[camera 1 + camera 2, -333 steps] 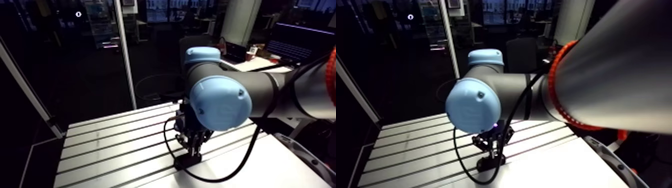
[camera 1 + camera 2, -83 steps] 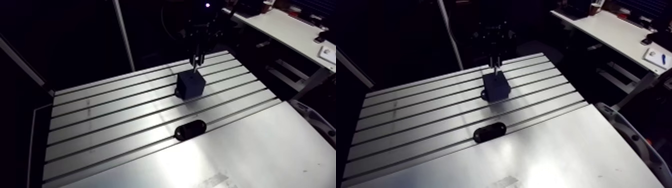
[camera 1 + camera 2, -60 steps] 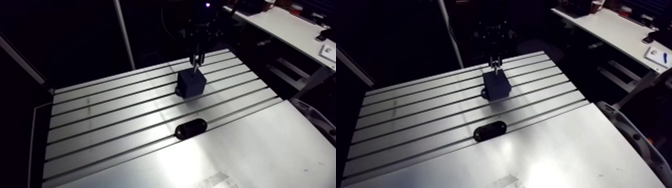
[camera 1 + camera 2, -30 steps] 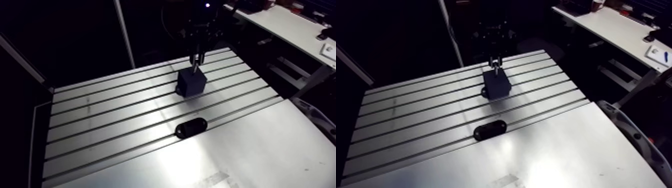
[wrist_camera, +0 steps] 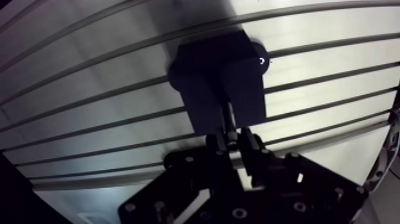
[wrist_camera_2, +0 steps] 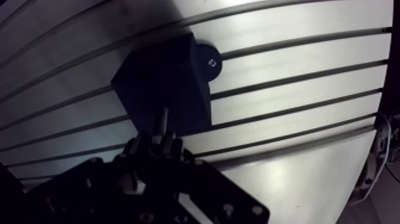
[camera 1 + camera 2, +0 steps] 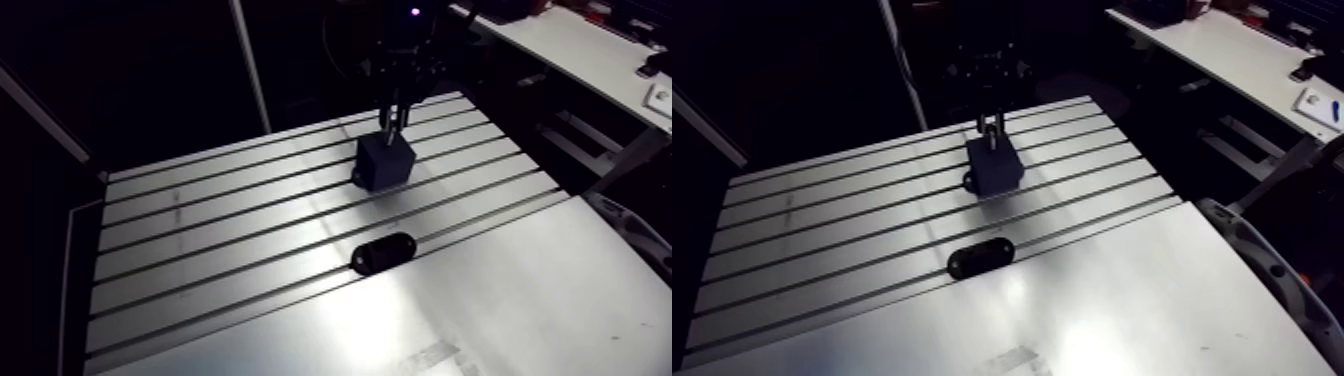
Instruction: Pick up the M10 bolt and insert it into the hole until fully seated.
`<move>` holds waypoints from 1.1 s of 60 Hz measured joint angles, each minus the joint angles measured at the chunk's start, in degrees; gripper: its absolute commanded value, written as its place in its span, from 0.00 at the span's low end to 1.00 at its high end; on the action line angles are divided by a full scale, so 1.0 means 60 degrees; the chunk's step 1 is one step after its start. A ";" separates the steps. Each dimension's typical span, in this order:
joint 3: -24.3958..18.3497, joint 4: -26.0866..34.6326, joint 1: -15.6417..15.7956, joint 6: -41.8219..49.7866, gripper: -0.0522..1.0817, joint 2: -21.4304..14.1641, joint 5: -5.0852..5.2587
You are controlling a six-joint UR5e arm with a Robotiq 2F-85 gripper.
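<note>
Gripper [image 5: 230, 142] clenched on M10 bolt [image 5: 228, 116]; long axis upright, shank down, apparently touching dark block [image 5: 214, 71], which stands well inside slotted table [image 7: 250, 250] edges.

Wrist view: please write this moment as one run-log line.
gripper: shut on M10 bolt | M10 bolt: shank above dark block | seating: not full

The hand [image 5: 232, 142] is matte black, built of angular linked plates studded with small round screw heads [image 5: 127, 208]. Its two narrow fingers [image 5: 215, 144] are dark. A tiny violet light [image 7: 414, 11] glows on the dark wrist.
</note>
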 measured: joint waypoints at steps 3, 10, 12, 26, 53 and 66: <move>-0.0001 -0.0001 0.0008 0.0001 1.00 0.0006 0.0000; -0.0001 -0.0002 0.0017 0.0000 1.00 0.0023 0.0000; -0.0001 -0.0003 0.0018 0.0002 1.00 0.0032 0.0000; 0.0027 -0.0144 0.0024 -0.0002 1.00 0.0070 -0.0012; 0.0095 -0.0284 0.0033 -0.0001 0.94 0.0133 -0.0018; 0.0175 -0.0393 0.0073 0.0003 0.05 0.0111 -0.0071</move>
